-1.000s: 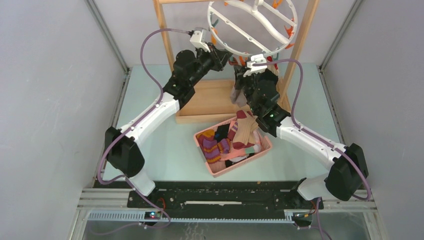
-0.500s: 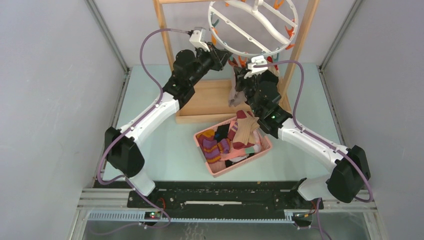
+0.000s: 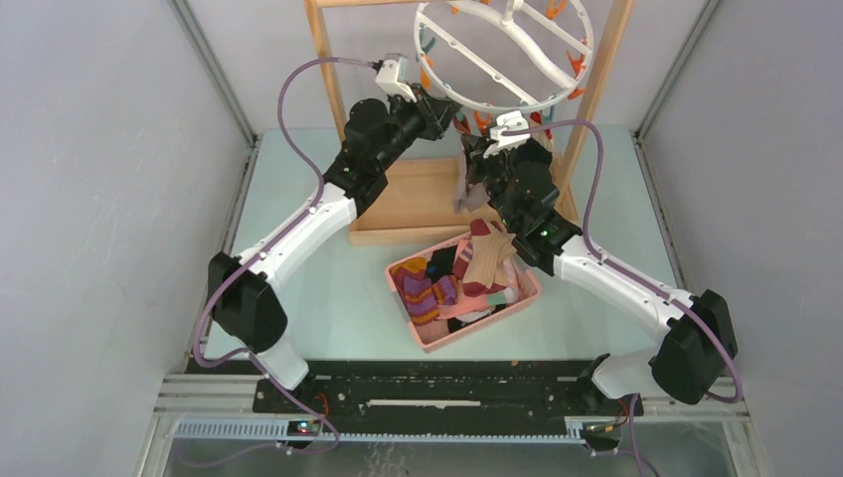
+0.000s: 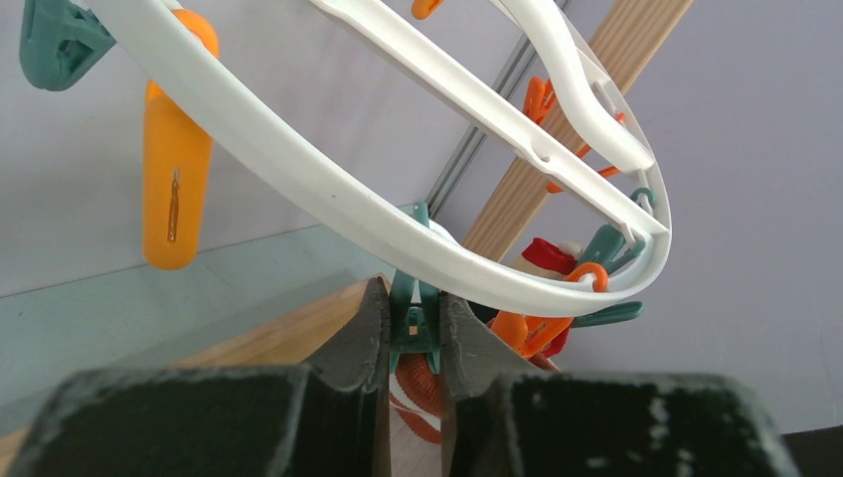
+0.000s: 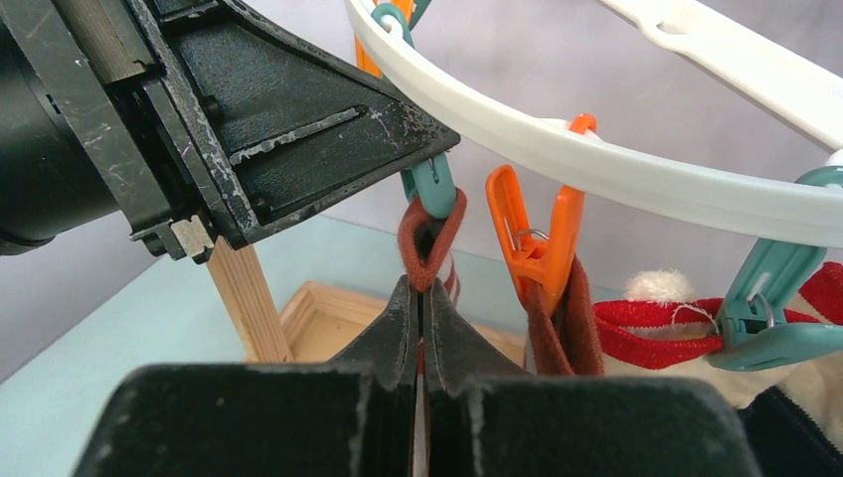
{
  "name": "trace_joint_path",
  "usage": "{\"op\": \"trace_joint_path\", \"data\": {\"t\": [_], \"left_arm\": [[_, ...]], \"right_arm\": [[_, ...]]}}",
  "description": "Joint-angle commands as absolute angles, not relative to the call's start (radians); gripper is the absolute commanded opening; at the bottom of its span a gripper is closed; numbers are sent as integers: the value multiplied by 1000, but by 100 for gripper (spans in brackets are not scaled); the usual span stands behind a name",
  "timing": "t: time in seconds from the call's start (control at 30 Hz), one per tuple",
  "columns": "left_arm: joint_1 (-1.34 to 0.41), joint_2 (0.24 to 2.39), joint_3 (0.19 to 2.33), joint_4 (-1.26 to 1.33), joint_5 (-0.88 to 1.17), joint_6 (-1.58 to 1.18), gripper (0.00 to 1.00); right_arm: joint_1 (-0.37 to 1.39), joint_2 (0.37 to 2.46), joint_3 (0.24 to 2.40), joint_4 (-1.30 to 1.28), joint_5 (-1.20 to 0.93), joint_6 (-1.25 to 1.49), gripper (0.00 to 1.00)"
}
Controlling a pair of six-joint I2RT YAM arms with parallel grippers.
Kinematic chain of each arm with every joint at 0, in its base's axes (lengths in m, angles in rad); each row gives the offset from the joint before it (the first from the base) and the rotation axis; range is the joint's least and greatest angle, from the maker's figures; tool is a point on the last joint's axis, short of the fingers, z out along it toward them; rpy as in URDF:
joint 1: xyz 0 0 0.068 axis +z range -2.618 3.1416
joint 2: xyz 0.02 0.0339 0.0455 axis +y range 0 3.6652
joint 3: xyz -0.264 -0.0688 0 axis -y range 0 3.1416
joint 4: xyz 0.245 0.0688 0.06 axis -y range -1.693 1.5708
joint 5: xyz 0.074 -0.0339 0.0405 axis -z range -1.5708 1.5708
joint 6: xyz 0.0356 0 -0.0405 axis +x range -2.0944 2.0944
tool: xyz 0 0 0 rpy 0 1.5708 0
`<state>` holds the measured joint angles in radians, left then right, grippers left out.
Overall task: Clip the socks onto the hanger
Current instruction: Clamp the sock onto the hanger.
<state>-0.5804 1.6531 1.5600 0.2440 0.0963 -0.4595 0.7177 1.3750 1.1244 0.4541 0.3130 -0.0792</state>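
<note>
The white ring hanger (image 3: 502,50) hangs in the wooden rack. My left gripper (image 4: 413,298) is shut on one of its teal clips (image 4: 413,323), squeezing it from both sides just below the rim (image 4: 298,169). My right gripper (image 5: 420,288) is shut on a maroon-white striped sock (image 5: 429,238). It holds the sock's cuff up against the lower end of that teal clip (image 5: 429,184). I cannot tell whether the cuff sits between the clip's tips. The rest of the sock (image 3: 465,191) dangles below. More socks lie in the pink basket (image 3: 467,333).
Right of the held clip, an orange clip (image 5: 532,234) holds a maroon sock (image 5: 562,328). A teal clip (image 5: 770,308) holds a sock with a red-cream cuff (image 5: 656,323). The wooden rack's base (image 3: 418,199) lies under both grippers, its posts (image 3: 328,70) on either side.
The right gripper has stayed almost in place, still holding the sock. The left gripper has stayed on the teal clip.
</note>
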Motion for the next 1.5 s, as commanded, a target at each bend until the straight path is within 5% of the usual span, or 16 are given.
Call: {"op": "trace_joint_path", "data": {"t": [0.0,0.5,0.8,1.47], "left_arm": [[-584,1604,1618,260,69,-482,2],[-584,1614,1625,239,58,-494,2],[-581,1610,1629,244,51,-521,1],[-574,1600,1611,243,46,-524,1]], "right_arm": [[727,1359,1154,487,323,-125,0],[704,1360,1177,584,341,-173,0],[716,1401,1177,424,263,-161,0],[714,1389,1151,516,432,-184,0]]}}
